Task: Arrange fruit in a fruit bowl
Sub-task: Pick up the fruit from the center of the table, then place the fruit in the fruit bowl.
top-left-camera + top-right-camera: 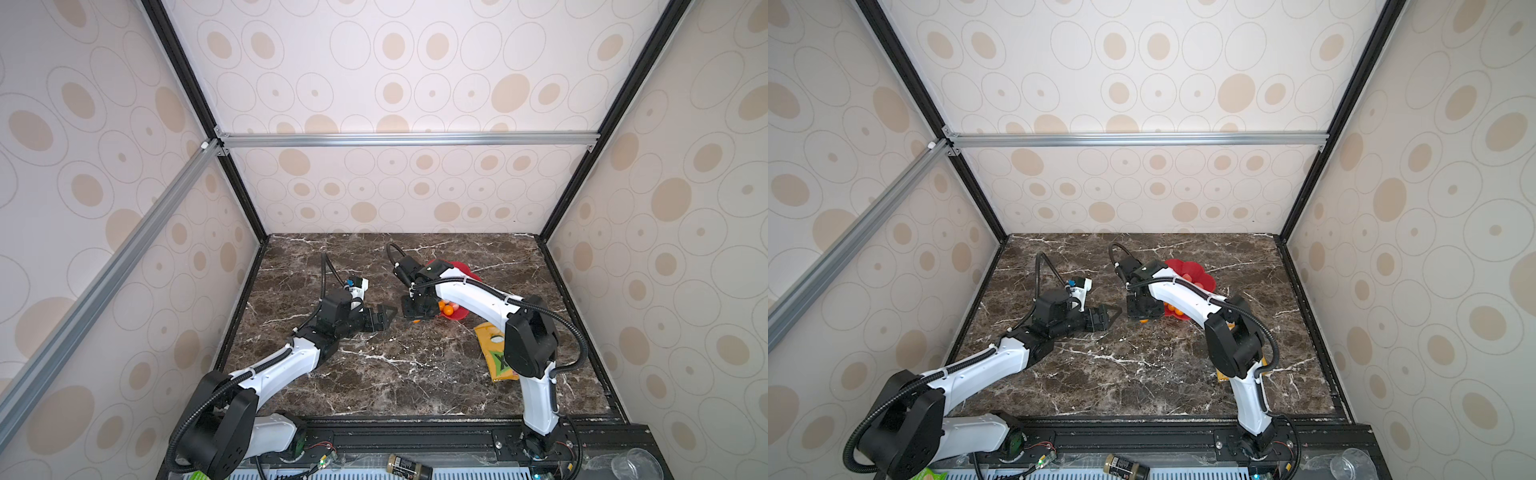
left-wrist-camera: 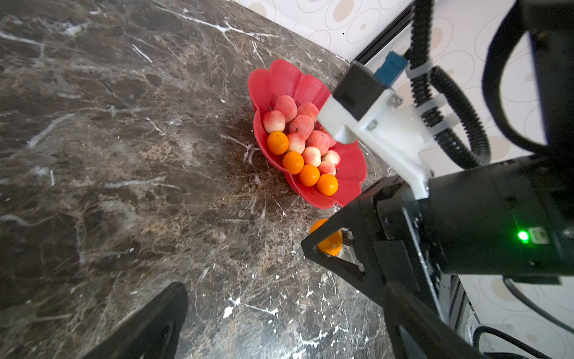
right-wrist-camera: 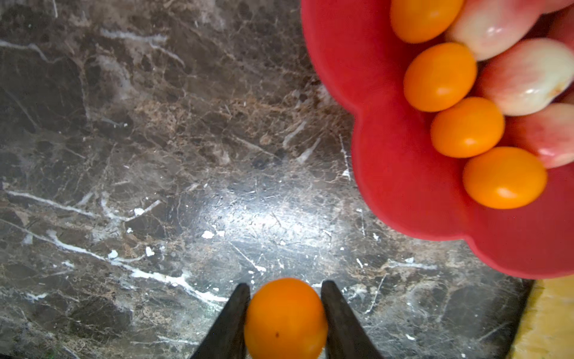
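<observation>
Right tool (image 3: 285,287) snug around orange fruit (image 3: 285,321)

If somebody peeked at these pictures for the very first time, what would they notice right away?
The bright red flower-shaped bowl on the dark marble table jumps out first. It is heaped with pink fruits and a row of four orange ones. Right beside it, the right gripper pinches a loose orange fruit just outside the bowl's rim.
</observation>
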Motion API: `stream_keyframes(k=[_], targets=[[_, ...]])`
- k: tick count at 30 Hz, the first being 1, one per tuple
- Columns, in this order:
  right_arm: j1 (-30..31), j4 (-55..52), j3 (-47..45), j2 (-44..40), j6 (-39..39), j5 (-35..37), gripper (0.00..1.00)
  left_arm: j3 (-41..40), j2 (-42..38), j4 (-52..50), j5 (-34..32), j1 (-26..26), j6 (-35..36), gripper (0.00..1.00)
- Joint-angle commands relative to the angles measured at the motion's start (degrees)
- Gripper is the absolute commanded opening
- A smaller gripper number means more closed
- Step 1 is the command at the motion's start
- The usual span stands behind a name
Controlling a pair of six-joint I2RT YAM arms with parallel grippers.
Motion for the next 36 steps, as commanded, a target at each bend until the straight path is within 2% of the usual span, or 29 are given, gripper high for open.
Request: stream_keyframes(k=[1,17,36], targets=[[-1.8,-1.3,-1.0,-3.0,-0.5,0.2,0.39,3.9,2.5,3.0,0.9,0.0,2.3,0.99],[-10.0,-0.2,0.6,-1.3,-3.2,-2.2,0.38,15.3,16.6,4.9,1.5,-3.0,3.3,0.99],[-11.9,-3.6,12.2,9.3,-5.3,-3.4,0.37,18.5,21.1,5.3,-0.2,-3.0,3.4,0.98]])
